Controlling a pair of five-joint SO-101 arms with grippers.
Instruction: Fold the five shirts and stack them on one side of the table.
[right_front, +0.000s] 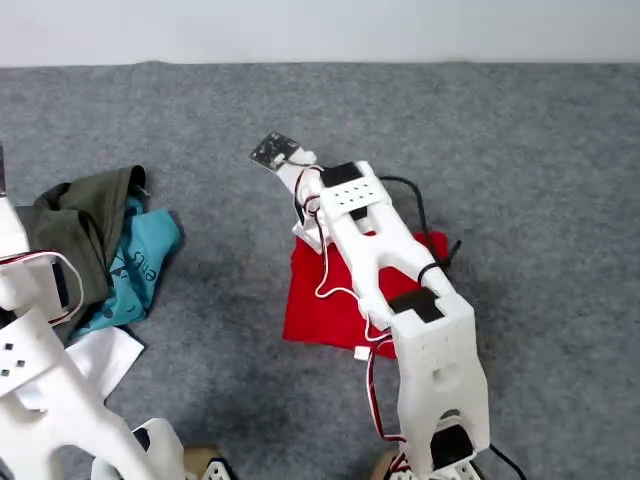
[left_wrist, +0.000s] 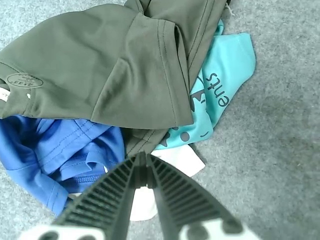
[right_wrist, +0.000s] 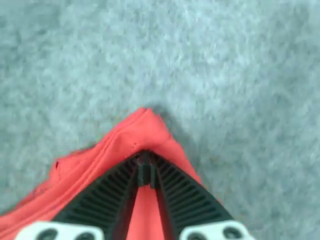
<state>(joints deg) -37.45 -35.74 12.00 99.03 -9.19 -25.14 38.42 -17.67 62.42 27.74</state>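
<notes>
- Red cotton shirt, a roughly folded block, lies near the middle of the grey felt-like tabletop in the high view, a little toward 6 o'clock.
- White right arm rises from 5 o'clock and stretches across that shirt toward 11 o'clock.
- Right gripper has its black ribbed fingers pressed together on a raised peak of the red cloth, with grey tabletop beyond the peak.
- Dark olive shirt tops a loose pile at 9 o'clock, well apart from the red one.
- Teal shirt with dark print pokes out from under the olive one on the 3 o'clock side of the pile.
- Royal blue crumpled shirt sits under the olive fabric in the left wrist view.
- Plain white shirt spreads at the pile's 6 o'clock edge, touching the teal one.
- White left arm stands at 7 to 8 o'clock beside the pile.
- Left gripper has its fingertips closed narrow over the white shirt's edge; I cannot tell whether any cloth is pinched.
</notes>
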